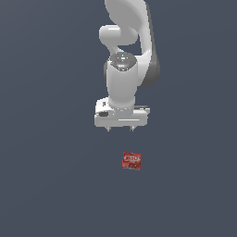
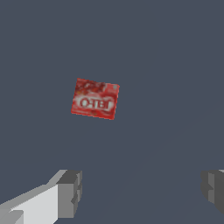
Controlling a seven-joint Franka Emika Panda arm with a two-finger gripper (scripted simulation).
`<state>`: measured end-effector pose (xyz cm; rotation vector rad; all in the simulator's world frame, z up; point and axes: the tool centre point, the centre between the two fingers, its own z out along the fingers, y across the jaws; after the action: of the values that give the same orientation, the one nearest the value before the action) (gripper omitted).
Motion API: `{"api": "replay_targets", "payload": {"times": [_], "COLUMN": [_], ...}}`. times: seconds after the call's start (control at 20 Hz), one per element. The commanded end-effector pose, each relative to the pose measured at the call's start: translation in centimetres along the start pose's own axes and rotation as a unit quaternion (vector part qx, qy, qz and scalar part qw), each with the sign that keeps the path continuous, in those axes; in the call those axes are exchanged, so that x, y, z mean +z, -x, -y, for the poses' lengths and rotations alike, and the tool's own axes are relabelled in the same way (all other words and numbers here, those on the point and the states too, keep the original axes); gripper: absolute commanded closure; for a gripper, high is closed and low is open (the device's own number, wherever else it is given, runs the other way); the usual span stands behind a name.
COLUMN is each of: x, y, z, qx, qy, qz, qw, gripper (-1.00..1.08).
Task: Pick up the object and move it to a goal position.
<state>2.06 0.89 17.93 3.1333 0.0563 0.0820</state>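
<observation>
The object is a small red boxy block with a white label on its face, lying flat on the dark grey surface. In the wrist view the object lies well apart from both fingers. My gripper hangs above the surface, behind the block in the exterior view and slightly toward that view's left. Its two short fingertips point down and stand wide apart. The gripper is open with nothing between its fingers.
A plain dark grey surface fills both views. The white arm rises behind the gripper toward the top of the exterior view. Nothing else shows.
</observation>
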Motion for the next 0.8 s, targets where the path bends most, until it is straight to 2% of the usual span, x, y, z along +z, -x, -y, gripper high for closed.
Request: {"api": "replay_targets", "payload": {"times": [0.0, 0.15, 0.45, 0.75], "x": [0.0, 0.0, 0.1, 0.1], "y": [0.0, -0.1, -0.2, -0.2], "z": [0.0, 0.7, 4.2, 4.2], "qx": [0.0, -0.006, -0.031, -0.032], "qy": [0.0, -0.002, -0.013, -0.013], "qz": [0.0, 0.0, -0.001, 0.0], "qw": [1.0, 1.0, 0.9995, 0.9994], "gripper": [-0.92, -0.92, -0.92, -0.92]}}
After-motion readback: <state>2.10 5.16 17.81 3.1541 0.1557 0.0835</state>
